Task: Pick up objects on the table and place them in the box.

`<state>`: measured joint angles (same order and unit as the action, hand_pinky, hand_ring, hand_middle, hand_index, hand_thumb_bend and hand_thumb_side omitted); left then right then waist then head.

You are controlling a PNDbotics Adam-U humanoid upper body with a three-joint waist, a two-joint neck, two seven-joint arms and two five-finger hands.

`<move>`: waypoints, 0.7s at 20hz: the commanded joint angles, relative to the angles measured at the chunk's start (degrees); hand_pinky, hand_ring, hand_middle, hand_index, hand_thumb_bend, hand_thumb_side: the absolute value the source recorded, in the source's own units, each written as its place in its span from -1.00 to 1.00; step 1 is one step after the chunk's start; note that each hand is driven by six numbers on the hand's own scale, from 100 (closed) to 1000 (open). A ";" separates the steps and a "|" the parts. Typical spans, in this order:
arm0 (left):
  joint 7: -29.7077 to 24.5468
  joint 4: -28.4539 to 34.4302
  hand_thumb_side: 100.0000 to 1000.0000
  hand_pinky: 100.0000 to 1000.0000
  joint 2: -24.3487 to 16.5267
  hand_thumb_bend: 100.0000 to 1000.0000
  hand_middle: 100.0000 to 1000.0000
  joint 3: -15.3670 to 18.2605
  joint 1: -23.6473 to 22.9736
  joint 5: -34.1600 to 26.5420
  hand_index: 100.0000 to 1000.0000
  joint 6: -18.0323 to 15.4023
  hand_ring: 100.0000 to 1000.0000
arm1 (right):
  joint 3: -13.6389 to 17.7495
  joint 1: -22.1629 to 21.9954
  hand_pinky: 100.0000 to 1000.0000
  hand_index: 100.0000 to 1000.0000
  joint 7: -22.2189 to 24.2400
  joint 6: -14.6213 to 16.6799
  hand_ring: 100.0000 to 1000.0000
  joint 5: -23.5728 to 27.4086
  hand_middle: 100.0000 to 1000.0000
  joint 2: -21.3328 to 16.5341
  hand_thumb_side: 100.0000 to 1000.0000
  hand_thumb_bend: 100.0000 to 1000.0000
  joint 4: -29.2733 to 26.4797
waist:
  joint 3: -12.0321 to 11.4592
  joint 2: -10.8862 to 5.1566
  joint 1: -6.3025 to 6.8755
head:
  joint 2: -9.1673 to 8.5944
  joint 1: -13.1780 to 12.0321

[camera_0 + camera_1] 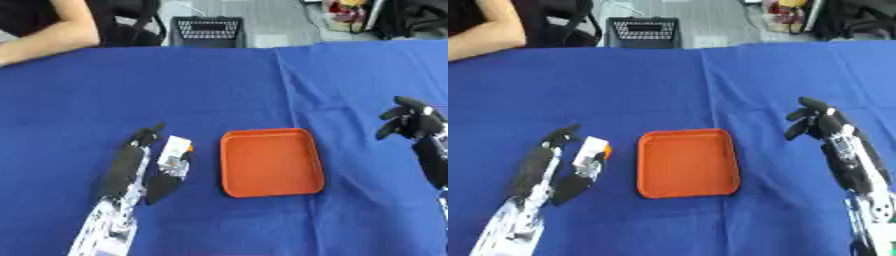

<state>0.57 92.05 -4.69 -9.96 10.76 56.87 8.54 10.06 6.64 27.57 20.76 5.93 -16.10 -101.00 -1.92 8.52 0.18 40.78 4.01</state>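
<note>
- Over on the left side of the blue tablecloth [219,85], the left hand [140,165] has a small white object with an orange bit [178,150] sitting between its long fingers and its thumb. Looks like it's not pinched yet, fingers on the outer side and thumb on the side nearer the box.
- That object is a little oblong thing, long axis running roughly away from the robot with a slight lean to the right. Can't make out what it actually is.
- Just to its right is the orange box [229,172], a shallow tray, nothing inside it as far as I can see. Object and box are near but not touching, so the move is basically to close the hand on it, then a short shift to the right, then let go over the tray.
- Way over on the right, well apart from the box, the right hand [815,122] hangs with fingers curled and holds nothing. Left hand is clearly the nearer one for this.
</note>
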 commanded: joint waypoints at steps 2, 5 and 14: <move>0.10 -0.11 0.28 1.00 0.26 -0.16 0.46 0.47 0.78 0.44 1.00 0.34 1.00 | 0.24 0.03 -0.02 0.74 0.09 -0.03 -0.01 -0.09 0.22 -0.60 0.80 -1.00 -0.58 | 0.11 -0.69 0.03 | -0.43 -0.18; -0.39 -0.69 0.35 1.00 0.22 0.06 0.27 0.50 0.95 0.60 1.00 0.32 1.00 | 0.22 0.03 -0.02 0.74 0.13 -0.06 -0.01 -0.08 0.22 -0.58 0.80 -1.00 -0.57 | 0.16 -0.71 0.05 | -0.43 -0.16; -1.79 -2.92 0.40 1.00 -0.21 0.06 0.15 1.11 2.01 1.15 1.00 0.81 1.00 | 0.19 0.01 -0.02 0.74 0.27 -0.04 -0.01 -0.05 0.22 -0.63 0.80 -1.00 -0.49 | 0.16 -0.78 0.07 | -0.30 -0.15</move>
<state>-0.93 88.77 -4.71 -9.26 11.97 57.79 9.35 10.06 6.64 27.72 20.66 5.93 -16.09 -100.99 -1.87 8.51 0.26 40.78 4.01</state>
